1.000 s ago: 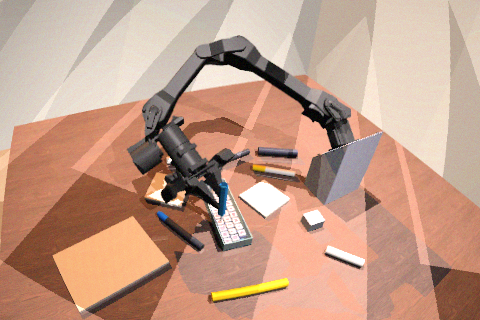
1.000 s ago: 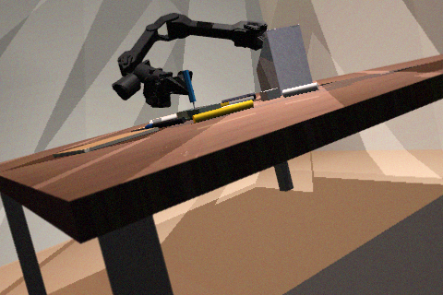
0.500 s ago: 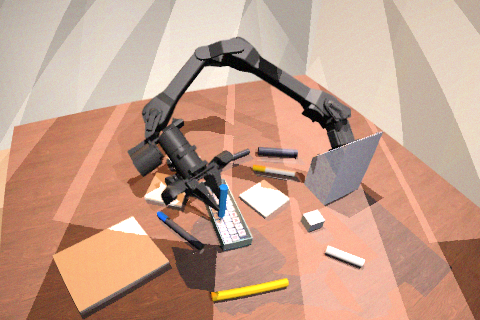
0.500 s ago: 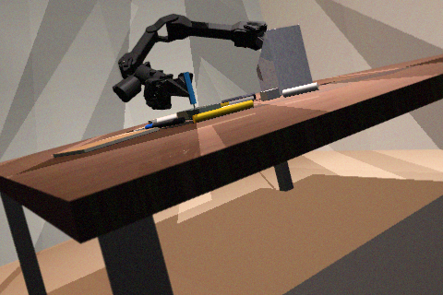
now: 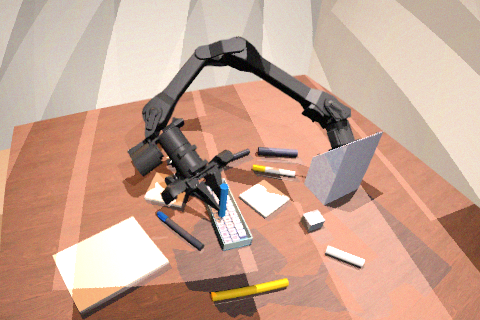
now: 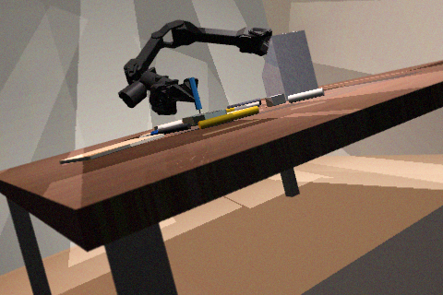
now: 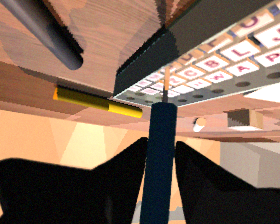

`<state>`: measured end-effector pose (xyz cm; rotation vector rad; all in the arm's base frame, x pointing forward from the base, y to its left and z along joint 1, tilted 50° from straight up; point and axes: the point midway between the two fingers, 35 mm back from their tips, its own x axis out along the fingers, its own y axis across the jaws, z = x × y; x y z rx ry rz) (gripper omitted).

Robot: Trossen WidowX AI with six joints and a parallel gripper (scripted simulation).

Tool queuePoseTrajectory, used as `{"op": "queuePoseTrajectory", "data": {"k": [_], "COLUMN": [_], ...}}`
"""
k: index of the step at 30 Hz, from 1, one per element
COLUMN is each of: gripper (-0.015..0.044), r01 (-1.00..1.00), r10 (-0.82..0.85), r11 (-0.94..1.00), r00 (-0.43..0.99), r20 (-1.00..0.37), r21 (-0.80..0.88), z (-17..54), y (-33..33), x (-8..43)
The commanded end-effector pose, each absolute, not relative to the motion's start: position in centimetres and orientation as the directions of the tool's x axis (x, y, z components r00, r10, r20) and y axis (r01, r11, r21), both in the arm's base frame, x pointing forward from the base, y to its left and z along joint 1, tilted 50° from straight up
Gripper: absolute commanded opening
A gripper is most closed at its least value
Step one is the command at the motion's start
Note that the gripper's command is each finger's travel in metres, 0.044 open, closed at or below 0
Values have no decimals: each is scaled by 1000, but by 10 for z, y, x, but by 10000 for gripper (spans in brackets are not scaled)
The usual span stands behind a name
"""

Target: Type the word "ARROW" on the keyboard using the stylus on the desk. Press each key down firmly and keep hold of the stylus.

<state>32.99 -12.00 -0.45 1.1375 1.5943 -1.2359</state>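
My gripper [image 5: 220, 208] [image 7: 161, 145] is shut on the blue stylus [image 5: 223, 198] [image 6: 196, 93] [image 7: 160, 165]. The stylus stands nearly upright, its thin tip pointing down at the keyboard. The keyboard [image 5: 232, 230] [image 6: 215, 114] [image 7: 150, 52] lies on the desk below the gripper, with light keys and reddish letters. In the wrist view the tip is in front of the small keys toward the keyboard's far end, beyond C and B. The key under the tip is hidden, and I cannot tell whether the tip touches it.
A black marker with a blue cap [image 5: 181, 231] and a large flat book [image 5: 112, 261] lie left of the keyboard. A yellow marker [image 5: 250, 290] [image 6: 229, 117] [image 7: 100, 101] lies in front. To the right are a white pad [image 5: 265, 198], a small cube [image 5: 313, 220] and an upright grey panel [image 5: 345, 173] [image 6: 295, 63].
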Motion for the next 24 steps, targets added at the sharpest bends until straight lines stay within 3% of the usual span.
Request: {"op": "queuePoseTrajectory", "data": {"k": [1,18,21,24], "gripper": [81,85,65,0], "r01": [960,959,959,959], "r10": [174,172,172,172], "r11": [119,124,124,123], "r00": [-270,-272,-272,-272], "r20": [-947,-947,-947,-947], "r21": [-252,-253,-253,-253], "z": [9,15,15,16], "y": [-104,-97,-97,-96], "x": [332,331,331,328]}}
